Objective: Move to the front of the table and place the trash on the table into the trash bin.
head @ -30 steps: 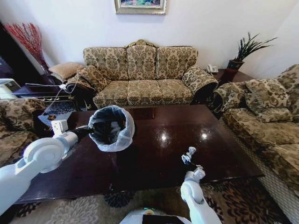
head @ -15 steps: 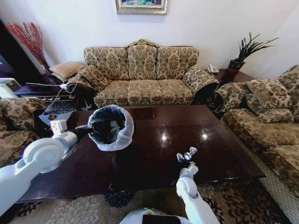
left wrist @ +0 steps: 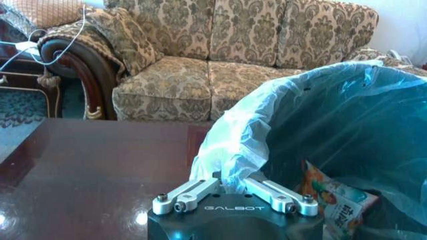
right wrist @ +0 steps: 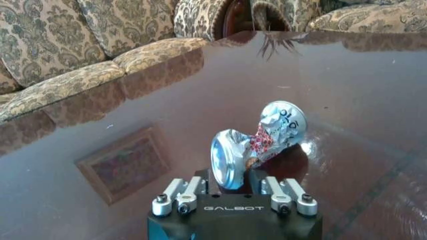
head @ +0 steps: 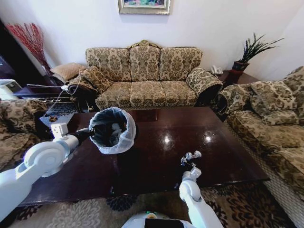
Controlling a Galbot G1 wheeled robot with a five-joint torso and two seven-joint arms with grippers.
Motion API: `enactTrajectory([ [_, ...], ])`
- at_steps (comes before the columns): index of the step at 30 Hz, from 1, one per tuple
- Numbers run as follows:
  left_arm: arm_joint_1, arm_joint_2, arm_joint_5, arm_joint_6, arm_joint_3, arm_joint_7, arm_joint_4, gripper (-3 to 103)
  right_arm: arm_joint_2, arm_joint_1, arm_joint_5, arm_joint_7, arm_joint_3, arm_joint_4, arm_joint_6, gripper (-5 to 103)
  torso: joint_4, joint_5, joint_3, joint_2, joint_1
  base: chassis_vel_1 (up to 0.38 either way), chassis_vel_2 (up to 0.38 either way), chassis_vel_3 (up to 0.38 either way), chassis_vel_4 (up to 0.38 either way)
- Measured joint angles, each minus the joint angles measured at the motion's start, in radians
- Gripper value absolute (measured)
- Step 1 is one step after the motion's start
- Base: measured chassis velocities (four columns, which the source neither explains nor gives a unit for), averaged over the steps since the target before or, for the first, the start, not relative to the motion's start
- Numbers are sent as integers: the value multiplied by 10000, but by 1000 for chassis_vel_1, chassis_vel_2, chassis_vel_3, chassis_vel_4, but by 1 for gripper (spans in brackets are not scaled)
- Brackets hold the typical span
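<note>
The dark glossy table (head: 156,137) spreads in front of me. My left gripper (head: 90,134) is shut on the rim of the trash bin (head: 124,137), a black bin with a pale bag liner, holding it tilted over the table's left part. In the left wrist view the gripper (left wrist: 230,182) pinches the liner (left wrist: 240,145), and a snack wrapper (left wrist: 333,200) lies inside. My right gripper (head: 187,161) is near the table's front edge, closing on a piece of trash, a crushed silvery can (head: 193,155). The right wrist view shows that can (right wrist: 267,137) between the fingers of the gripper (right wrist: 233,177).
A patterned sofa (head: 142,76) stands behind the table, another sofa (head: 270,123) to the right, and an armchair (head: 14,128) to the left. A potted plant (head: 247,54) sits on a corner stand. A patterned rug (head: 85,213) lies under the table's front edge.
My right arm has shifted slightly left and back toward me, and its gripper is closing on the crushed can. The left arm and the bin have stayed put.
</note>
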Motion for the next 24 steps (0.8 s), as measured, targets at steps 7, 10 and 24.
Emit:
enactTrajectory([
  [7,1,-14,0,-1,-10,0,0,0,17,-17,-8,-10,-27,24,34,19,0,0,0,0,0,0,0,0,0],
  [10,1,-29,3,-2,-12,0,0,0,35,-47,-10,-14,21,25,47,12,0,0,0,0,0,0,0,0,0],
  [24,-4,339,-51,106,2,29,177,0,-354,-838,-986,-4009,293,1325,2397,8,0,0,0,0,0,0,0,0,0],
])
